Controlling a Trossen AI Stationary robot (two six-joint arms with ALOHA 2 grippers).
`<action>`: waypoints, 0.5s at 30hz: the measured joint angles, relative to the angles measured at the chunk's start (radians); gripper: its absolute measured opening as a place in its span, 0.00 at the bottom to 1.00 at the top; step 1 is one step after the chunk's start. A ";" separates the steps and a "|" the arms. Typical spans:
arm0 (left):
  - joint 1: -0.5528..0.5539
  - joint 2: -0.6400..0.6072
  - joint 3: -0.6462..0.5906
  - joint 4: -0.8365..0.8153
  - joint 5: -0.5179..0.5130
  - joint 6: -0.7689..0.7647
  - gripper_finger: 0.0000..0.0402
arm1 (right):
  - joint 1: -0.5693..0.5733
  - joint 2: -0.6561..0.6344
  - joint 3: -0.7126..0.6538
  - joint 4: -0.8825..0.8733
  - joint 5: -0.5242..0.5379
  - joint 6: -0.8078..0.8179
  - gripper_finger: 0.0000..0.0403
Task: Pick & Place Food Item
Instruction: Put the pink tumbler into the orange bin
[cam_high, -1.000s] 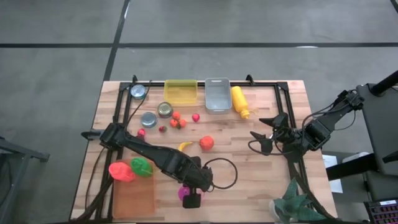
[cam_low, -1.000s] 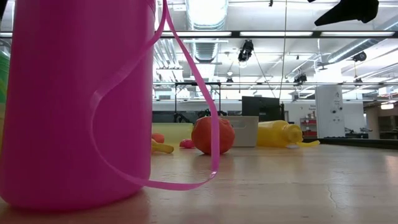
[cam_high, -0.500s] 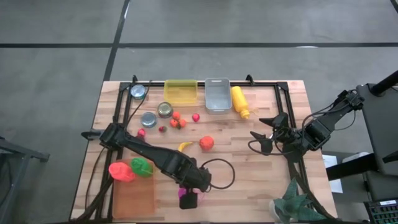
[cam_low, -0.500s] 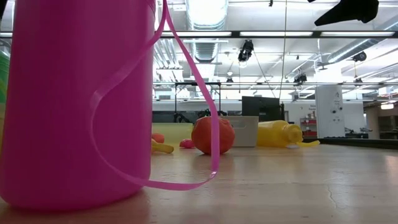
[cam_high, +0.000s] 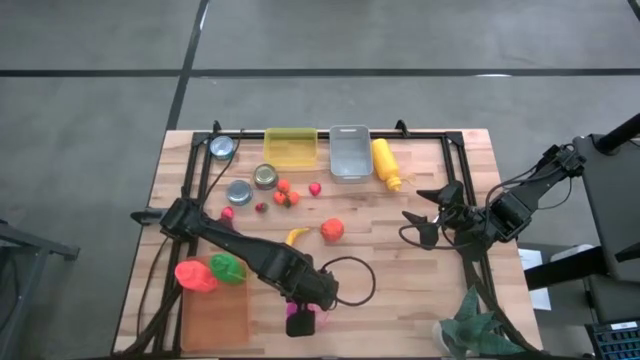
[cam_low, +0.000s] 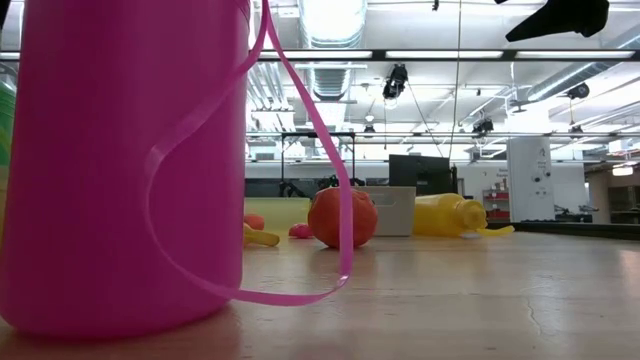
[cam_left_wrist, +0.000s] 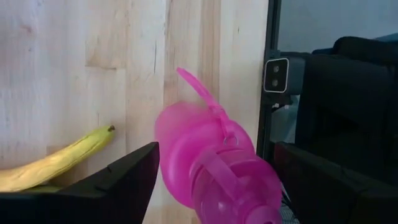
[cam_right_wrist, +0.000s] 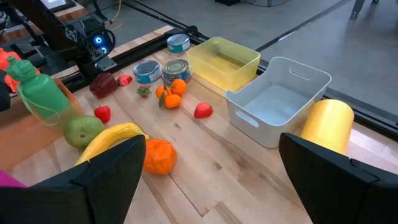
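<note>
A pink bottle (cam_high: 293, 299) with a thin pink strap stands upright on its base near the table's near edge (cam_low: 120, 160). My left gripper (cam_high: 300, 318) hangs over it from above, open. In the left wrist view its two fingers stand on either side of the bottle's cap end (cam_left_wrist: 211, 168), and no touch shows. My right gripper (cam_high: 410, 213) is open and waits above the table's right side, away from the food. A banana (cam_high: 296, 235) and an orange fruit (cam_high: 331, 230) lie mid-table.
At the far edge sit a yellow bin (cam_high: 291, 146), a white bin (cam_high: 349, 152) and a lying mustard bottle (cam_high: 386, 163). Cans and small fruits (cam_high: 285, 193) lie far left. A green bottle (cam_high: 227, 267) and a red item (cam_high: 195, 275) lie by an orange board. A black cable loops beside the left wrist (cam_high: 355, 283).
My left gripper has shifted a little toward the table's left, so it covers more of the pink bottle from above. The bottle has stayed in place, and the right arm has kept still.
</note>
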 joint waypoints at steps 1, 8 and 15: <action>0.000 0.000 -0.001 -0.001 0.000 0.000 0.80 | 0.000 0.000 0.000 0.000 0.000 0.000 0.90; -0.013 0.000 -0.002 -0.011 0.000 0.000 0.80 | 0.000 0.000 0.000 0.000 0.000 0.000 0.90; -0.031 0.000 -0.050 -0.015 -0.001 -0.002 0.80 | 0.000 0.000 0.000 0.000 0.000 0.000 0.90</action>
